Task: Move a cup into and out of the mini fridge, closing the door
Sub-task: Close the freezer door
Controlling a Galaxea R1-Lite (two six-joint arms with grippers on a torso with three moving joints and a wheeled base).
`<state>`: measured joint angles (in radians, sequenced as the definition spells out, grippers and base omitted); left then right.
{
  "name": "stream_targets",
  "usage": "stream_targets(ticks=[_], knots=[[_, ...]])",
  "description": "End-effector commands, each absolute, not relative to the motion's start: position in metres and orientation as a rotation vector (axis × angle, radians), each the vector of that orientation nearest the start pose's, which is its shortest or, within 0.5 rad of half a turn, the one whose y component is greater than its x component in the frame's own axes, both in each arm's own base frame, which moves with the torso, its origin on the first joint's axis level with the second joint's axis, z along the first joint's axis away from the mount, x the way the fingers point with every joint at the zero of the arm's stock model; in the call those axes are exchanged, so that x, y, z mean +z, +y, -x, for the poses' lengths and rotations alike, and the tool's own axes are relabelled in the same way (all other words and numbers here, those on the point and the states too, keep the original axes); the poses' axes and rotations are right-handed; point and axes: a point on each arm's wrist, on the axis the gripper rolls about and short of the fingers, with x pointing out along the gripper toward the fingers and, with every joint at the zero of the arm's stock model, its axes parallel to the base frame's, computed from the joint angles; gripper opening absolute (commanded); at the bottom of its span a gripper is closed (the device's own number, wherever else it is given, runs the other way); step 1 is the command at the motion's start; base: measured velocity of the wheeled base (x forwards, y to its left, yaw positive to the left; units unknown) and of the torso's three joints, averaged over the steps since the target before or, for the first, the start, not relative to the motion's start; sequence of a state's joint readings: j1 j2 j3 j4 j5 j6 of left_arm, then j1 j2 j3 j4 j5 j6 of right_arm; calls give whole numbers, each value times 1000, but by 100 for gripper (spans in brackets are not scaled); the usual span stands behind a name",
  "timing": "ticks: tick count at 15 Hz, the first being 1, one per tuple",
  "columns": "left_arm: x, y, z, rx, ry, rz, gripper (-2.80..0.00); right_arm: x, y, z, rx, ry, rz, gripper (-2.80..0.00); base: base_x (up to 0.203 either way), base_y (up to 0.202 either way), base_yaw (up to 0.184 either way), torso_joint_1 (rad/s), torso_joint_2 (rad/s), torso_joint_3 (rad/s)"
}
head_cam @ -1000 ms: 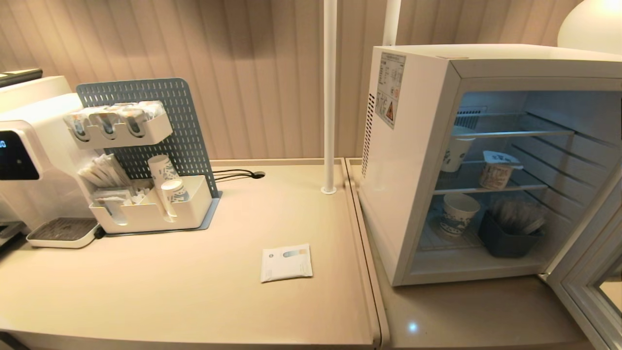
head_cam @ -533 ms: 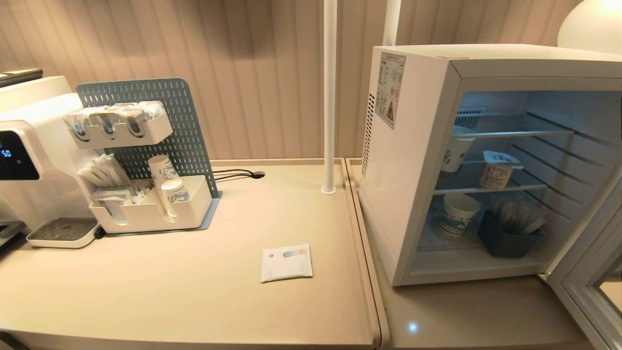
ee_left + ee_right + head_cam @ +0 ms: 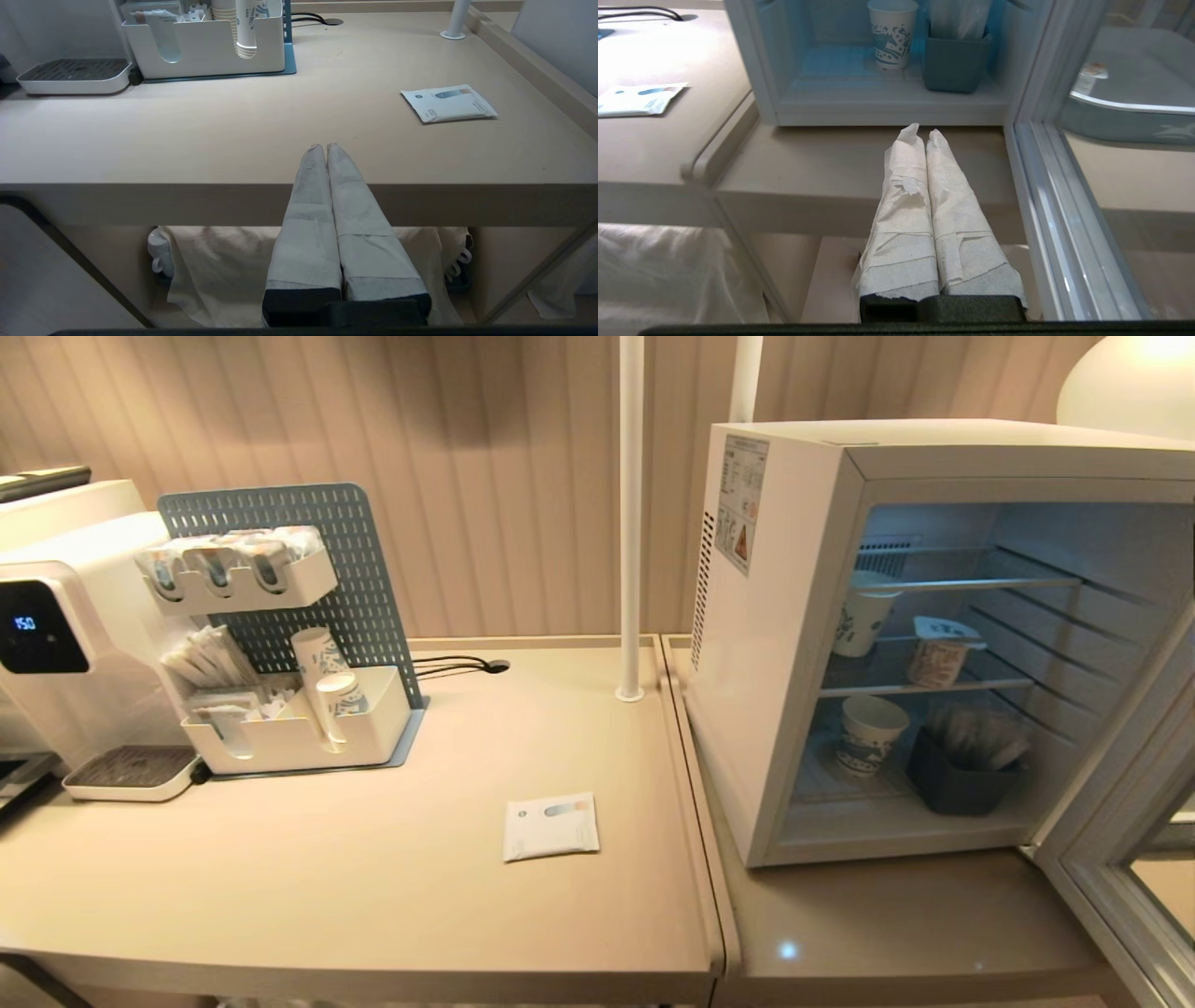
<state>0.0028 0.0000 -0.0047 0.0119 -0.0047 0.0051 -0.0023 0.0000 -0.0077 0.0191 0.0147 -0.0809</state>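
Sitting on the middle wire shelf of the boxy white mini fridge (image 3: 784, 644), the small white tapered plastic cup with a flat sealed lid and orange print (image 3: 938, 655) is toward the hinge side of that shelf, with a white paper cup with blue pattern (image 3: 861, 616) further back on the same shelf. Below the shelf, on the fridge floor, stand another patterned paper cup (image 3: 866, 733) and a dark blue bin of wrapped sachets (image 3: 962, 775). The pale grey-blue glass door (image 3: 1120, 859) is swung wide open, out from the fridge's hinge side.

Against the views of a second earlier, the whole scene has slid a little up, fridge and tabletop (image 3: 373, 896) alike, so the camera has moved, not the things; nothing in the fridge has shifted. My reading is that the robot is settling its stance before the first reach, and the cup has yet to be fetched out.

Both hands are in the wrist views only, below the tabletop's front edge: the left hand (image 3: 324, 147) closed and empty, facing the flat white sachet packet (image 3: 448, 103) on the tabletop; the right hand (image 3: 920, 130) closed and empty, before the fridge opening. The way to the cup runs between the fridge's near wall and the open door; the upper shelf edge leaves little headroom, I judge
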Motion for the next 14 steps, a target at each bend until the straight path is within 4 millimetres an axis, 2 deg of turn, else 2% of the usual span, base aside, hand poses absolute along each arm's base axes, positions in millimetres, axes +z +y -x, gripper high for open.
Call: stream_targets(ticks=[1,14], knots=[[76,0,23,-2,9,-5,-280,76,0,23,14,12,81,-280,-187,0,3,-2,-2,2],[76,0,23,-2,9,-5,-280,76,0,24,12,29,81,-280,-189,0,-1,3,2,3]])
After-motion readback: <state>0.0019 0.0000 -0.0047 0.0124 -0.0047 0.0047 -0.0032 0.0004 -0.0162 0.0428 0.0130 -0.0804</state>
